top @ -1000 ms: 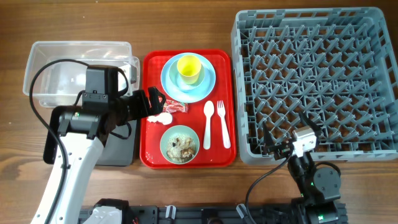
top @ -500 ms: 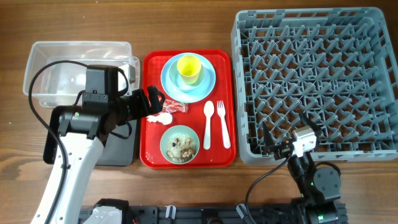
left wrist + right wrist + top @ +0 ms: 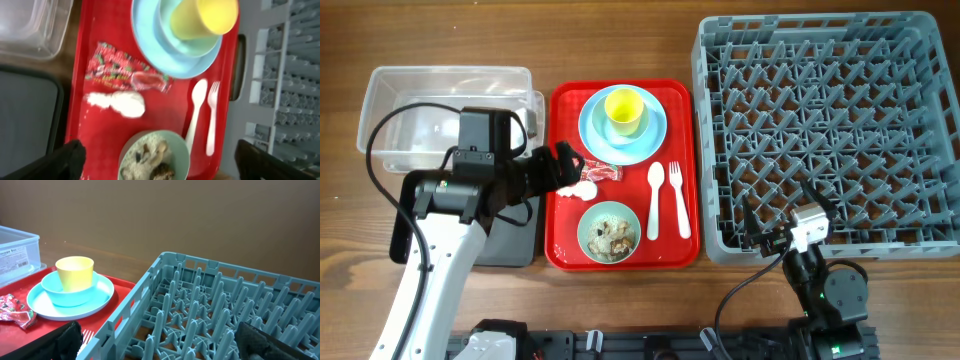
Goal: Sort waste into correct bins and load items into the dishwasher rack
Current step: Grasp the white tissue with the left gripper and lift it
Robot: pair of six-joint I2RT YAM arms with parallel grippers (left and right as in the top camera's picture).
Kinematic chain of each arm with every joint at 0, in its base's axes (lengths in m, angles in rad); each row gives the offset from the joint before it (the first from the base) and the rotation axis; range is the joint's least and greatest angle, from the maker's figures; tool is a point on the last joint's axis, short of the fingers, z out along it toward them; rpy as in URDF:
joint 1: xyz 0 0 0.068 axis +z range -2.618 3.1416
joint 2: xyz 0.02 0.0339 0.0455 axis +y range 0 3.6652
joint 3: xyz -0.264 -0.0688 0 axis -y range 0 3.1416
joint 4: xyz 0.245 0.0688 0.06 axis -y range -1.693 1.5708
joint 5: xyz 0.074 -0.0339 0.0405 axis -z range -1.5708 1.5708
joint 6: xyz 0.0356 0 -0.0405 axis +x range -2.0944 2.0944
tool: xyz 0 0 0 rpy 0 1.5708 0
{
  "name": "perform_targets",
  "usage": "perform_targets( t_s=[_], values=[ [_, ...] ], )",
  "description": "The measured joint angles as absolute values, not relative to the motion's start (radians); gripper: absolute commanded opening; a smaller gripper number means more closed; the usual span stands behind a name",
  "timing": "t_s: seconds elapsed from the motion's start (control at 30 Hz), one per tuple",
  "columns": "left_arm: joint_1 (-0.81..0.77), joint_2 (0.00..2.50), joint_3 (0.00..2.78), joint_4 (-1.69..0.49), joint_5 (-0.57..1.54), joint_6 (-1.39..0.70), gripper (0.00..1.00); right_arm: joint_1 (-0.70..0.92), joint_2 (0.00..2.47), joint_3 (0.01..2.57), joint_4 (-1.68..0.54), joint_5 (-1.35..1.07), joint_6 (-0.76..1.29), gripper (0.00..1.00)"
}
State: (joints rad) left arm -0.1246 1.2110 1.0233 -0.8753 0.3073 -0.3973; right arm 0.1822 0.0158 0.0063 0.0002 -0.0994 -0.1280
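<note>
The left fingers (image 3: 64,161) stand wide apart and hold nothing. In the overhead view they hang over the left edge of the red serving tray (image 3: 565,248), close to the wrapper and the tissue.

The red-and-white wrapper (image 3: 602,172) lies crinkled on the red tray, with one end touching the lower rim of the light blue plates (image 3: 592,132). It carries print, but the print is too small and creased to read. The white tissue (image 3: 583,189) lies just below it in the frame. The yellow cup (image 3: 625,108) stands upright on the stacked plates in the upper part of the tray. The pale green bowl (image 3: 590,222) sits at the tray's lower middle, with the crumbly food scraps (image 3: 613,236) inside it. To its right the white spoon (image 3: 654,200) and white fork (image 3: 678,200) lie side by side, heads toward the top of the frame.

The clear tub (image 3: 380,120) sits at the upper left of the wooden worktop (image 3: 350,300), just beside the red tray. In the right wrist view a white label (image 3: 15,260) on its wall shows lines of print that are too fine to make out. The black tray (image 3: 515,245) lies at the lower left, partly under the left arm. The grey dishwasher rack (image 3: 825,130) fills the right side of the frame.

The right fingers (image 3: 61,341) are also spread wide and hold nothing, at the rack's lower edge in the overhead view.
</note>
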Motion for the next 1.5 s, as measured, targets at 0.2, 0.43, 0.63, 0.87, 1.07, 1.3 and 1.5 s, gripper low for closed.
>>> perform_targets(
  t_s=[0.2,0.43,0.63,0.87,1.07,1.3,1.5],
  values=[
    [-0.136,1.211,1.021,-1.014,0.268,-0.473,0.24,0.183,0.016,0.006,0.0,-0.099,-0.128,1.0],
    [-0.26,1.214,0.914,-0.892,0.176,-0.571,0.48,0.182,0.016,0.006,0.0,-0.099,-0.128,1.0],
    [-0.334,1.28,0.876,-0.758,0.048,-0.665,0.56,0.182,0.016,0.006,0.0,-0.099,-0.128,1.0],
    [-0.335,1.46,0.876,-0.637,0.005,-0.717,0.54,0.182,0.016,0.006,0.0,-0.099,-0.128,1.0],
    [-0.335,1.581,0.876,-0.578,0.036,-0.729,0.42,0.182,0.016,0.006,0.0,-0.099,-0.128,1.0],
    [-0.335,1.61,0.876,-0.567,0.054,-0.744,0.05,0.182,0.016,0.006,0.0,-0.099,-0.128,1.0],
    [-0.335,1.609,0.876,-0.564,0.058,-0.743,0.04,0.182,0.016,0.006,0.0,-0.099,-0.128,1.0]
  ],
)
